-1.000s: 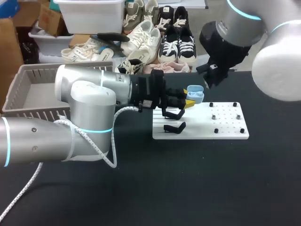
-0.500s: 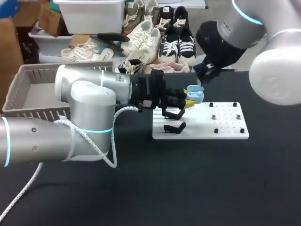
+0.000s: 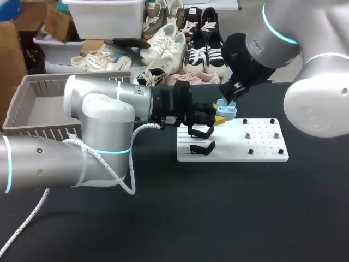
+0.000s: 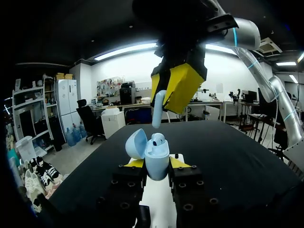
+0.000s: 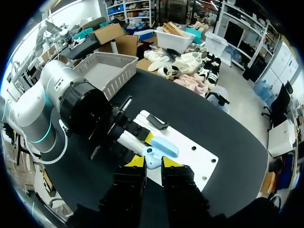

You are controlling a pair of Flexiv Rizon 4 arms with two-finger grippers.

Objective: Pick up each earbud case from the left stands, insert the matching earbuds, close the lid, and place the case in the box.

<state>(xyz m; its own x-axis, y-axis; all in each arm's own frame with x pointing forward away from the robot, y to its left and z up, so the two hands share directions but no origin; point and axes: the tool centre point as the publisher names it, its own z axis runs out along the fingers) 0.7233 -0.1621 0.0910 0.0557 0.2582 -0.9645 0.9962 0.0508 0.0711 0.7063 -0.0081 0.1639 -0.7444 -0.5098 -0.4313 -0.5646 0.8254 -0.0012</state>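
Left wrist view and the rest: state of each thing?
earbud case: lid open, one earbud seated
loose earbud: held above the case, not yet in
left gripper: fingers shut on the case
right gripper: fingers shut on the loose earbud
stands: both bare
box: no case visible inside

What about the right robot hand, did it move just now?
Yes. The right gripper, holding an earbud, slid left along the white board's far edge, ending just over the open earbud case that the left gripper holds.
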